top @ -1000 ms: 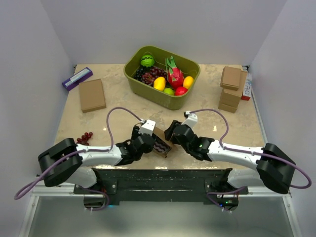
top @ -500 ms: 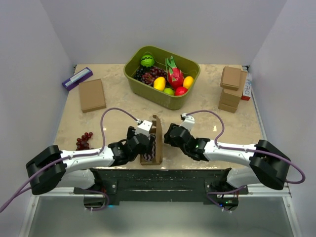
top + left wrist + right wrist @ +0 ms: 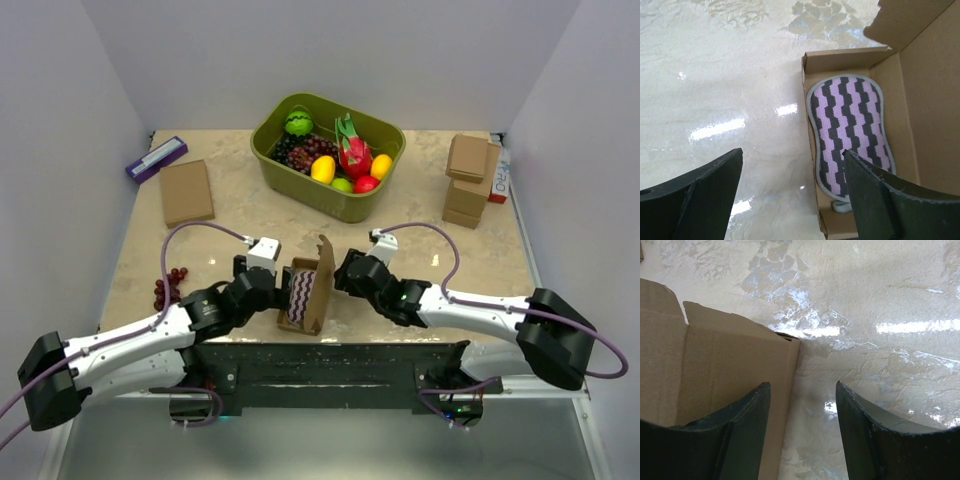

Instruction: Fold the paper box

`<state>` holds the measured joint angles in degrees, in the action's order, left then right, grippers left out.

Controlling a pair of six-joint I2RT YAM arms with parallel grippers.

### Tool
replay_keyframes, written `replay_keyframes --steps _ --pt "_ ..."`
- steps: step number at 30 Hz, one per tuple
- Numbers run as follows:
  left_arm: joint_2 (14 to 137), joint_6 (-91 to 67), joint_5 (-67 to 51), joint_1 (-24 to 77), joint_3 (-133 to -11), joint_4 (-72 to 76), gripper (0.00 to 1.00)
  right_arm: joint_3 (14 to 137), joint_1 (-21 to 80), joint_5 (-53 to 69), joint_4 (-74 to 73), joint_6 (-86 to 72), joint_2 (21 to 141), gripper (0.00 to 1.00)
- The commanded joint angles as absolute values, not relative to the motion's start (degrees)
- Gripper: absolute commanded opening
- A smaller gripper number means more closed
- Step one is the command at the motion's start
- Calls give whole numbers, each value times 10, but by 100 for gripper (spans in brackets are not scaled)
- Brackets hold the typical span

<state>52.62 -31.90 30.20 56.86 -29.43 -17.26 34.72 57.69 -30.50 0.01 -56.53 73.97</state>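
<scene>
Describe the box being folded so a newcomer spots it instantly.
From the green fruit bin, come straight toward the near edge of the table. The paper box sits there, lid flap standing up. Unlike the closed flat box on the left and stacked boxes on the right, it holds a purple zigzag pad.

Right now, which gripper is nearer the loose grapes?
Left. The left gripper sits at the left side of the box, with the grapes further to its left. The right gripper is beyond the box, on its right side.

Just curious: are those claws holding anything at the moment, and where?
Nothing is gripped. Both the left gripper and the right gripper stand open at the paper box.
</scene>
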Motion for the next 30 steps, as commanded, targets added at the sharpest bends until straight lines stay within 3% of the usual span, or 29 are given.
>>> replay_keyframes --steps 1,9,16,23,30 --pt "474 -338 267 562 -359 -186 86 362 578 -335 -21 -565 699 59" --pt "459 -336 164 561 -424 -122 87 355 578 -339 -40 -570 679 59" --pt "525 -320 99 557 -431 -75 87 353 578 -336 -39 -571 679 59" --pt "544 -317 52 512 -372 -63 82 350 578 -336 -42 -577 679 59" --pt "508 -319 79 489 -317 -91 80 345 578 -346 -64 -579 659 60"
